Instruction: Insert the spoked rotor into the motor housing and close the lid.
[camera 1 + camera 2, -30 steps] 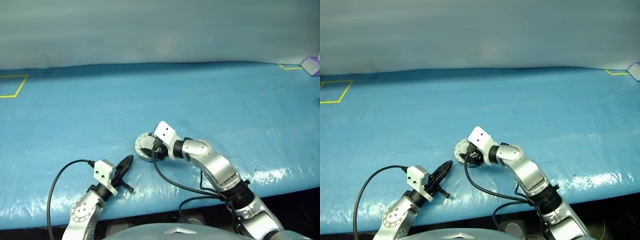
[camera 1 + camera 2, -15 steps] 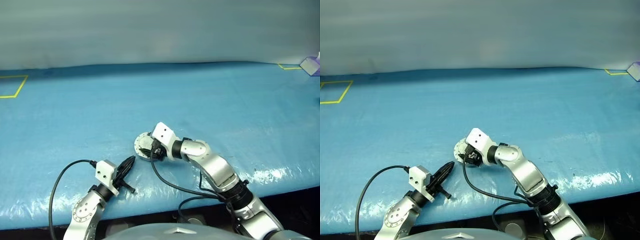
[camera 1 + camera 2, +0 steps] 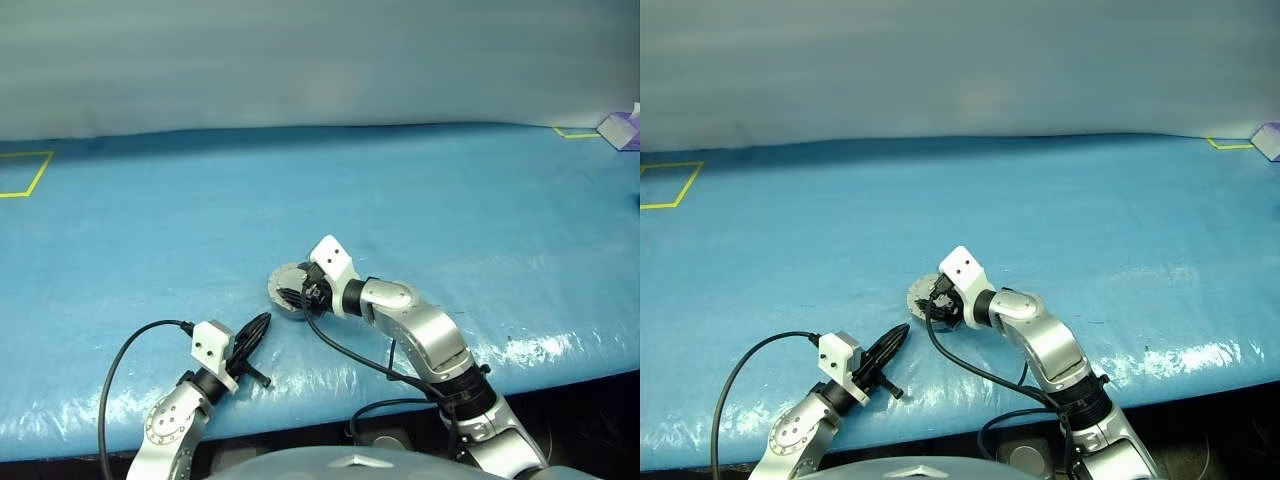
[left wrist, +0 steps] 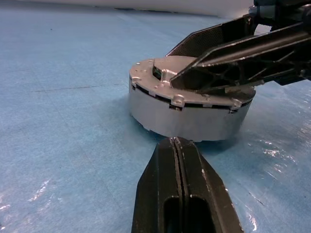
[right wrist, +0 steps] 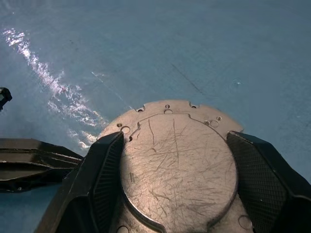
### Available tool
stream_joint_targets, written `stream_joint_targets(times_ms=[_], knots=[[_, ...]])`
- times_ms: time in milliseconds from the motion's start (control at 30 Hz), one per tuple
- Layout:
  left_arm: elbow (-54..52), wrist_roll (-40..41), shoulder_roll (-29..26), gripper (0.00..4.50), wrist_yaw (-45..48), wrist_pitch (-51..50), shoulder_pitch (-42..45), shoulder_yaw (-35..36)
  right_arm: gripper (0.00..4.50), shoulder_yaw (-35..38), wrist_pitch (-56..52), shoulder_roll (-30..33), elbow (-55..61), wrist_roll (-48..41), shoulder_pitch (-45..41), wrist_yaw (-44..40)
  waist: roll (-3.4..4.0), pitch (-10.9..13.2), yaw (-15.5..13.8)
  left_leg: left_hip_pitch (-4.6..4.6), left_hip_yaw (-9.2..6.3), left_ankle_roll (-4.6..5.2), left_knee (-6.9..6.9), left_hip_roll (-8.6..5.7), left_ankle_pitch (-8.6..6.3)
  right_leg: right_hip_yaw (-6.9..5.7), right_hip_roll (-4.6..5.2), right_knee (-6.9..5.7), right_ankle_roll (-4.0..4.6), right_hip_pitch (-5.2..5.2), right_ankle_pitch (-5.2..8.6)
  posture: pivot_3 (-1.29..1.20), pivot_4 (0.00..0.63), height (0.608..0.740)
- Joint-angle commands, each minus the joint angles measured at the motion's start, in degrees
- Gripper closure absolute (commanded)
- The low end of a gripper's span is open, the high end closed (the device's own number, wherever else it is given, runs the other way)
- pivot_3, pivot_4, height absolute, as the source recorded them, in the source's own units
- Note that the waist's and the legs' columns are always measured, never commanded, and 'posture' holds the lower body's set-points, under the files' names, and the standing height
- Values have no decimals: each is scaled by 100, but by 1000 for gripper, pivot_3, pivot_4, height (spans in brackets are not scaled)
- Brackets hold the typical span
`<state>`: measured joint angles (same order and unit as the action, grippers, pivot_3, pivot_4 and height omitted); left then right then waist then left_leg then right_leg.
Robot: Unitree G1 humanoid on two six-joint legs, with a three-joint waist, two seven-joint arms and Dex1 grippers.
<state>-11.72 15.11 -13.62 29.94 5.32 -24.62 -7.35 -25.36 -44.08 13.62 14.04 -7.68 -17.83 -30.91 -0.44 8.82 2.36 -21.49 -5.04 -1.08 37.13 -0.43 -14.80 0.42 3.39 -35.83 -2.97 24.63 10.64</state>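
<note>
The motor housing (image 4: 184,114) is a grey puck on the blue table, near its front edge. The lid (image 5: 180,155) lies flat on top of it, plain scratched outer face up. The spoked rotor is hidden. My right gripper (image 3: 292,296) reaches over the puck from the right. It is closed on the lid, with one black finger on each side of the lid's raised centre, low over the lid. The fingers (image 5: 104,174) grip it. My left gripper (image 3: 262,322) is shut and empty. It hovers just in front of the housing and points at its side wall.
The blue sheet (image 3: 420,200) covers the whole table and is glossy along the front edge. Yellow tape (image 3: 22,172) marks a corner at the far left. A small purple object (image 3: 622,130) sits at the far right. A black cable (image 3: 120,365) loops beside my left arm.
The right wrist has tipped a little over the housing, and the grey disc beneath it now looks flatter and darker. The left gripper has stayed where it was.
</note>
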Motion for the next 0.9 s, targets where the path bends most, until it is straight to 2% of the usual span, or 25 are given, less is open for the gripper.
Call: stream_joint_targets(times_ms=[33,200,267,400,500,733,900], knots=[[-264,-1,11,4500,-8,11,-8,-44,1458,-480,337,441,-511,590,141,8,1,1,-11,5,-2,0,-1,-2,0,-1,2,1,0,3,0,0,150,740],[-263,-3,12,4500,-1,11,-3,-50,1458,-630,1187,625,-621,825,172,-44,2,6,-9,-2,-3,-2,-1,-1,-2,-6,4,2,0,2,0,0,150,740],[-263,-4,8,4500,4,9,0,-54,1458,-318,1122,378,-612,450,296,-11,-4,6,-10,-6,0,-2,-1,-1,-1,-6,6,2,0,1,0,0,150,740],[-258,3,-6,4500,21,0,11,-50,1458,-476,1827,516,-721,815,334,-2,-8,14,-14,-10,-1,-2,-4,-2,-1,-7,4,2,0,2,0,0,150,740],[-255,12,-15,4500,34,-3,25,-43,1458,-172,1648,253,-714,480,448,33,-12,17,-9,-10,-3,-2,-6,0,-1,-8,2,2,0,2,0,0,150,740],[-389,168,-62,4500,41,-213,169,57,1458,-185,987,275,-655,400,350,-219,-12,17,-18,-9,-3,-2,-4,1,-1,-8,2,1,0,1,0,0,150,740],[-983,811,201,4500,-841,-1188,951,682,1458,-188,667,295,-627,383,275,-245,-14,17,-35,-9,-11,-1,-4,0,-1,-13,1,0,0,-4,0,0,150,740]])
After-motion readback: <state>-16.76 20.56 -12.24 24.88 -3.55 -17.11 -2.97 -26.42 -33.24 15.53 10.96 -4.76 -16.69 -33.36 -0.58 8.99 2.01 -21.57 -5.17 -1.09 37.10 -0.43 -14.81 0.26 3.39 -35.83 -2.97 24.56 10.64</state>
